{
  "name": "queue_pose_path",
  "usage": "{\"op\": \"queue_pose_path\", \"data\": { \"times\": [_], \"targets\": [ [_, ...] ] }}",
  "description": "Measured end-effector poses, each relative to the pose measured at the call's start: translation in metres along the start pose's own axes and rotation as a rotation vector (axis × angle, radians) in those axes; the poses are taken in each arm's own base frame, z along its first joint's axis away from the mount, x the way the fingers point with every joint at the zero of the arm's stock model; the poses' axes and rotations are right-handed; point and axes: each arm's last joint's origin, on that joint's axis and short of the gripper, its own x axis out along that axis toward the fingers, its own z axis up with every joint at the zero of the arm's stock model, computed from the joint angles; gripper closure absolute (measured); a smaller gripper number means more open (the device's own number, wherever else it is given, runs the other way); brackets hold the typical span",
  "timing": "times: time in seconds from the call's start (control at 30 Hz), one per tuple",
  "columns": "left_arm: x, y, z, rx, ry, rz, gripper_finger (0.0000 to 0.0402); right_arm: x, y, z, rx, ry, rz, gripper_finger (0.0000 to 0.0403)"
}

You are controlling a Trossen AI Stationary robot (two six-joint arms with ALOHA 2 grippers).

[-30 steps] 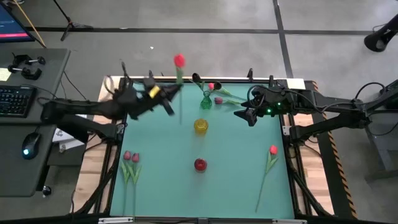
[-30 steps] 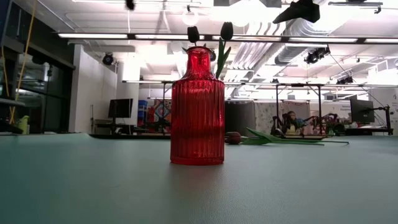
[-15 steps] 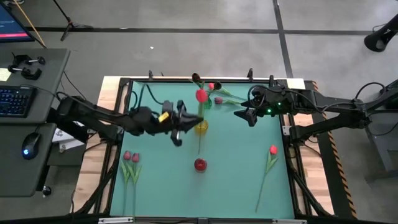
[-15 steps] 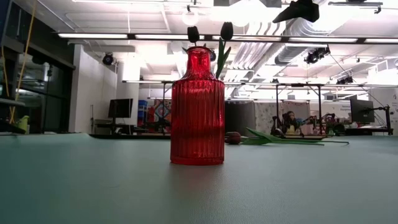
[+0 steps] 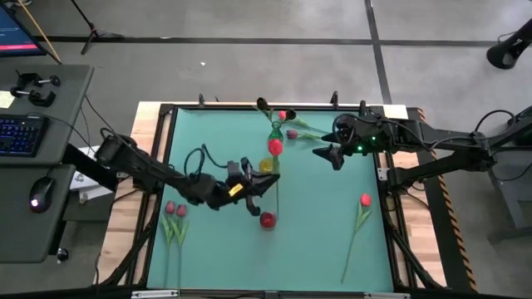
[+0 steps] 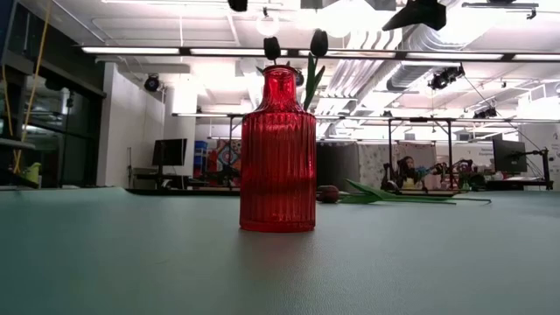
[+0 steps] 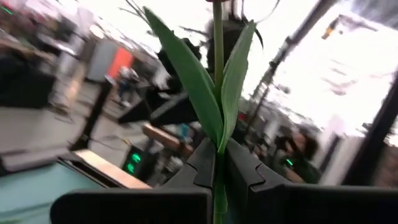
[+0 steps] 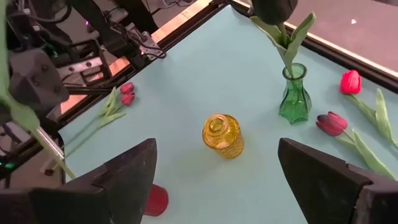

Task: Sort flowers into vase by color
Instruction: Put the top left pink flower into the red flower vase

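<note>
Left gripper [image 5: 253,189] mid-table clamped on a red tulip's stem [image 7: 217,74], bloom [image 5: 274,147] above the yellow vase [image 5: 267,219], right gripper [image 5: 330,154] waiting near the far edge, fingers spread

Place: I work in a robotics lab, an open industrial hall.
Overhead: exposed ducts [image 6: 455,39] and strip lights [image 6: 175,50] run above me.
Floor: bare concrete with taped lines.
Beside me: a desk with keyboard [image 5: 18,135] and mouse [image 5: 36,202].
Behind: monitors [image 6: 169,151], more rigs, and a seated person [image 6: 408,171].
Station: a teal tabletop [image 5: 316,208] in a black frame.
</note>
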Motion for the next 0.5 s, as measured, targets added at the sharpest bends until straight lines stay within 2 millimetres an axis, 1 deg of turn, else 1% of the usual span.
{"op": "queue_pose_path", "data": {
  "times": [0.13,0.23,0.37,0.43,0.5],
  "targets": [
    [-0.006,-0.007,-0.002,0.059,-0.045,0.048,0.0401,0.000,0.001,0.000,-0.013,0.011,0.017,0.0078],
    [-0.014,-0.017,0.006,0.130,-0.050,0.040,0.0401,0.000,0.001,-0.001,-0.024,0.023,0.037,0.0078],
    [-0.029,-0.029,0.011,0.230,-0.017,0.120,0.0401,0.000,0.001,-0.001,-0.024,0.029,0.047,0.0078],
    [-0.032,-0.032,0.011,0.239,-0.011,0.127,0.0401,0.000,0.001,-0.001,-0.024,0.029,0.047,0.0078],
    [-0.030,-0.031,0.009,0.236,-0.010,0.103,0.0401,0.000,0.001,-0.001,-0.024,0.029,0.048,0.0078]
  ]
}}
